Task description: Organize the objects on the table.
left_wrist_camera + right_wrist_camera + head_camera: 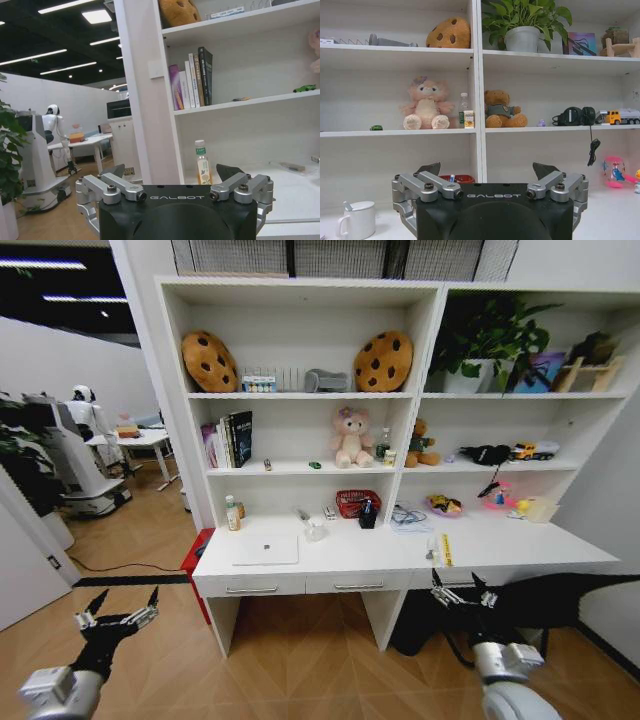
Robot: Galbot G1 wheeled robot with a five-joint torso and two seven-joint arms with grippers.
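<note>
My left fingers (117, 607) hang spread and empty, high over the wooden floor, well short of the long white surface (400, 553). My right fingers (459, 589) are spread too, gripping nothing, higher than the surface and short of its front edge on the right. A flat silver laptop (266, 549) lies closed on the left part of the surface. A white ceramic mug (358, 220) stands near its middle, and a black pen cup (368, 515) sits farther back beside a red mesh basket (351, 503). A tiny green toy car (376, 128) rests on the shelf above.

Bright, even light; warped edges
</note>
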